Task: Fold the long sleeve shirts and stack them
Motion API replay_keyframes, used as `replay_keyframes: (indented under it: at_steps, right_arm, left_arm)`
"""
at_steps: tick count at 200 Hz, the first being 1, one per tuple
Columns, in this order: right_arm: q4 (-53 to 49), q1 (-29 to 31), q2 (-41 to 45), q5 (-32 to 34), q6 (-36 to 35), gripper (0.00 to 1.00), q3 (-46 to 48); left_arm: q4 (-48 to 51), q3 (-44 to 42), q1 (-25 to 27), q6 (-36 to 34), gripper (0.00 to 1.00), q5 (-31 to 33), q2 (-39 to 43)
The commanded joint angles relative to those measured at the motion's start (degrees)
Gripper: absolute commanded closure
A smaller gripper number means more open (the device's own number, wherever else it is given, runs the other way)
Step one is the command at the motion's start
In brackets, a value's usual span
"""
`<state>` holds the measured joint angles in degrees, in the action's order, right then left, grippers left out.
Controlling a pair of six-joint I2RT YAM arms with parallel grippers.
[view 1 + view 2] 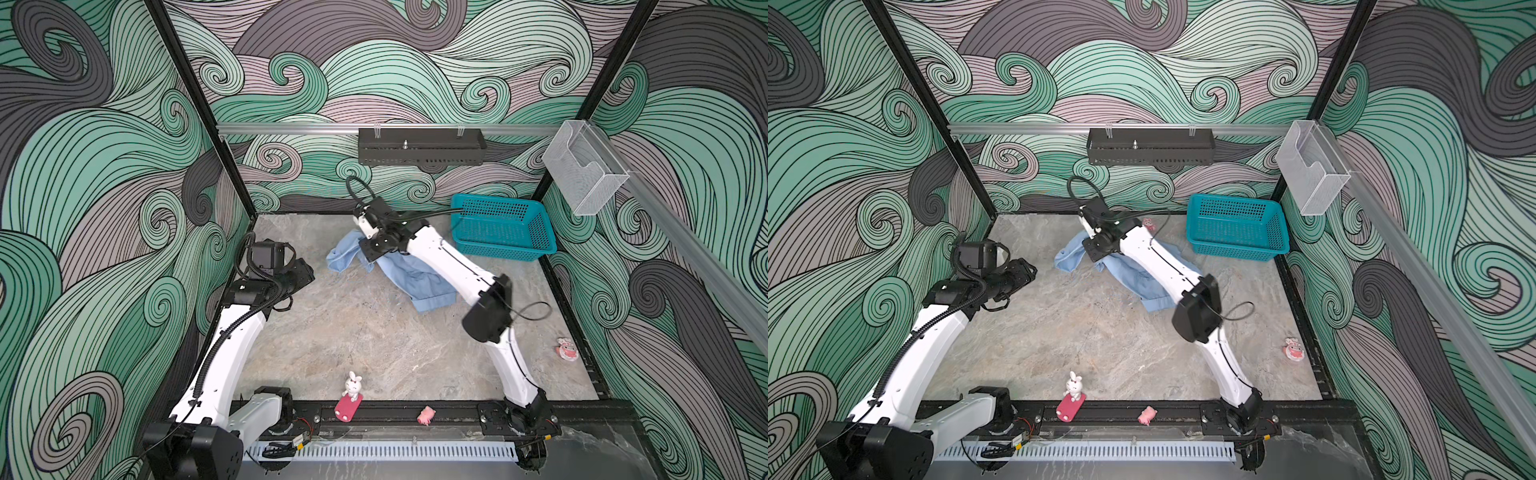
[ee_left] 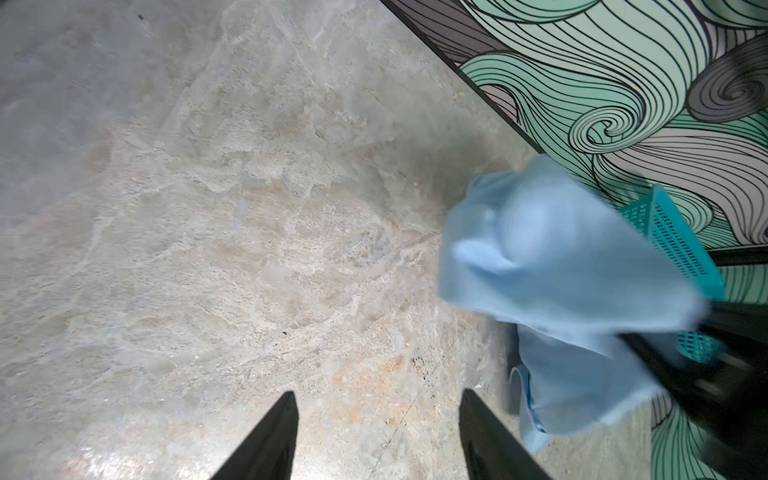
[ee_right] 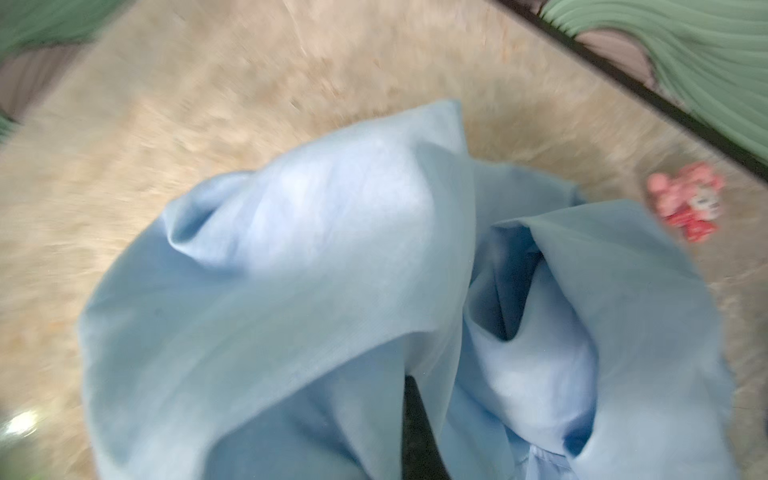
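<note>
One light blue long sleeve shirt (image 1: pixel 419 282) (image 1: pixel 1144 282) lies crumpled at the back middle of the stone table, with part of it lifted off the surface. My right gripper (image 1: pixel 370 252) (image 1: pixel 1094 251) is shut on a bunch of that cloth. In the right wrist view the shirt (image 3: pixel 311 270) drapes over the gripper (image 3: pixel 409 386), and only a sliver of one dark finger shows. My left gripper (image 1: pixel 304 272) (image 1: pixel 1027 270) hovers open to the left of the shirt, apart from it. In the left wrist view nothing but bare table lies between its fingers (image 2: pixel 378 395), and the shirt (image 2: pixel 561 257) hangs blurred to one side.
A teal basket (image 1: pixel 503 226) (image 1: pixel 1237 224) stands at the back right corner. A rabbit figure (image 1: pixel 352 386) and a pink pig (image 1: pixel 427 414) sit on the front rail. A pink toy (image 1: pixel 567 348) lies by the right edge, another (image 1: pixel 1148 224) behind the right arm.
</note>
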<state>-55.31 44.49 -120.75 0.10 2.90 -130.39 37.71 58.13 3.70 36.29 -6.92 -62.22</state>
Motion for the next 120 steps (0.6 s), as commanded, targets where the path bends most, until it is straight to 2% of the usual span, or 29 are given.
replay_keyframes:
  at_steps: [1,30,60,89,120]
  right_arm:
    - [5.95,0.64,16.99,-5.04,-3.75,1.00,11.20]
    - [13.57,-0.36,34.16,-5.18,-5.68,1.00,30.99]
    - [14.67,-1.68,45.22,0.33,-5.67,1.00,44.11]
    - [13.88,-5.99,52.02,1.84,-3.32,1.00,52.89]
    - [13.26,-10.33,54.55,1.73,-1.69,1.00,55.75]
  left_arm:
    - [-3.35,-0.35,-0.45,0.18,0.36,-6.46,-2.69]
    - [-4.75,0.20,-0.28,1.79,0.34,-12.23,-7.28]
    - [-7.99,0.94,2.26,4.70,0.30,-17.16,-12.53]
    - [-11.29,0.78,8.44,7.70,0.28,-19.08,-17.50]
    - [-17.31,-2.88,14.95,13.19,0.25,-23.39,-23.54]
